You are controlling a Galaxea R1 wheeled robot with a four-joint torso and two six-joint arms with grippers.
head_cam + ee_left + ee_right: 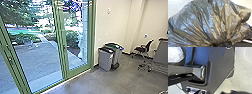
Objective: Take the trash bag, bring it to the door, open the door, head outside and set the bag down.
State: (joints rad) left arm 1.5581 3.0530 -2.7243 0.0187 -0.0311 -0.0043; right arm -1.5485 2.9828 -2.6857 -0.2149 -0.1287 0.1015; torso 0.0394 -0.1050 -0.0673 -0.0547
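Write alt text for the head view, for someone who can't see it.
Green-framed glass doors look out on a paved yard with greenery. To their right, grey bins stand by a pale wall, with a dark chair farther right.

Gray bins [105, 60] and a black chair [142, 49] indoors.

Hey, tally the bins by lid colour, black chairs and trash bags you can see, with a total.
Green-lidded bin: 1
Dark-lidded bin: 1
Black chair: 1
Trash bag: 1
Total: 4
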